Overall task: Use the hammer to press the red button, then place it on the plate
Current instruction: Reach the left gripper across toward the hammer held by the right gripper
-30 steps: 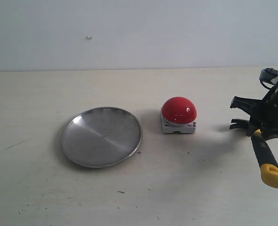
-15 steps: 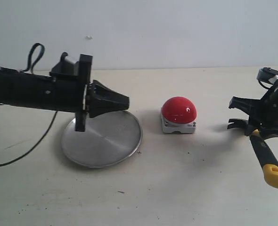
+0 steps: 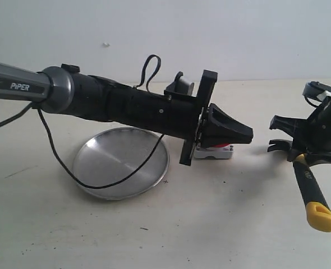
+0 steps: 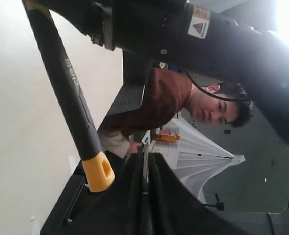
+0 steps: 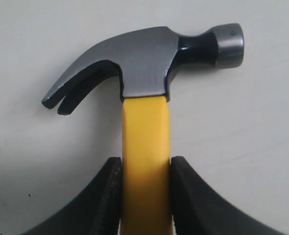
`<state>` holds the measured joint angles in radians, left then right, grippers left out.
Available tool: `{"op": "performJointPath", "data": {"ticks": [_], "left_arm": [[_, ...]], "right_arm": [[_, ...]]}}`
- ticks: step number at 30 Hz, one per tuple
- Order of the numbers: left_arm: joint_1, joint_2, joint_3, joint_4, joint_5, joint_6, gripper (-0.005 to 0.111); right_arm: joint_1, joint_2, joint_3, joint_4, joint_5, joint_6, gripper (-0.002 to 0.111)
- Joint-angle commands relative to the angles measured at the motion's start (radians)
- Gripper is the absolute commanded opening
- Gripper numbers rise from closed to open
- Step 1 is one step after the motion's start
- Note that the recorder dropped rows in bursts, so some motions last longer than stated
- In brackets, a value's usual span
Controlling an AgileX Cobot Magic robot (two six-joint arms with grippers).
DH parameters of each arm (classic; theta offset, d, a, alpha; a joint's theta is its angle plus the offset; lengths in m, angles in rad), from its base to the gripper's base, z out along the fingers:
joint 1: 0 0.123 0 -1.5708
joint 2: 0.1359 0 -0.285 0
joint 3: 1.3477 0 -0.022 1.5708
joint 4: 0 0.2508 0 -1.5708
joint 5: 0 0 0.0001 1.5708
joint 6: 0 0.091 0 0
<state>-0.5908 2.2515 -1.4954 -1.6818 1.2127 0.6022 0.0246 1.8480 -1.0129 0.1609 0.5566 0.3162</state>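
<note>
My right gripper [image 3: 298,152] at the far right is shut on the hammer [image 3: 312,189], whose black handle slants down to its yellow looped end. In the right wrist view the fingers [image 5: 112,181] clamp the yellow neck just below the dark steel head [image 5: 144,58], and the right gripper [image 5: 145,164] hangs over bare table. My left gripper [image 3: 247,134] is shut and empty, and it reaches across in front of the red button [image 3: 215,152], hiding most of the dome. The left gripper [image 4: 144,169] points towards the hammer's handle [image 4: 68,83]. The plate [image 3: 106,168] lies left of the button.
The long left arm [image 3: 126,103] spans from the left edge across the plate's far rim, and its cable [image 3: 70,174] droops over the plate. A pale wall rises behind the table. The left wrist view shows a person and equipment beyond the table.
The left arm came in from the left and swept right, from over the plate to in front of the button. The right gripper with the hammer shifted only slightly.
</note>
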Motion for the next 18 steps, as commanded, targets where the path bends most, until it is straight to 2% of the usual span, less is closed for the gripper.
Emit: {"op": "performJointPath", "data": {"ticks": [1,3,5,12,18], "left_arm": [[-0.015,0.028,-0.017,-0.029,0.008,-0.04,0.035],[-0.025,0.038,-0.017,-0.043,0.008,-0.042,0.048],[-0.041,0.048,-0.017,-0.063,0.008,-0.042,0.056],[-0.106,0.088,-0.034,-0.063,0.008,-0.031,0.057],[-0.123,0.12,-0.067,-0.063,0.008,-0.043,0.057]], "right_arm": [[-0.004,-0.002,-0.013,0.024,-0.028,-0.039,0.0],[-0.004,-0.002,-0.013,0.036,-0.026,-0.043,0.0],[-0.004,-0.002,-0.013,0.076,-0.02,-0.061,0.0],[-0.004,-0.002,-0.013,0.15,-0.007,-0.116,0.0],[-0.004,-0.002,-0.013,0.154,0.002,-0.13,0.0]]}}
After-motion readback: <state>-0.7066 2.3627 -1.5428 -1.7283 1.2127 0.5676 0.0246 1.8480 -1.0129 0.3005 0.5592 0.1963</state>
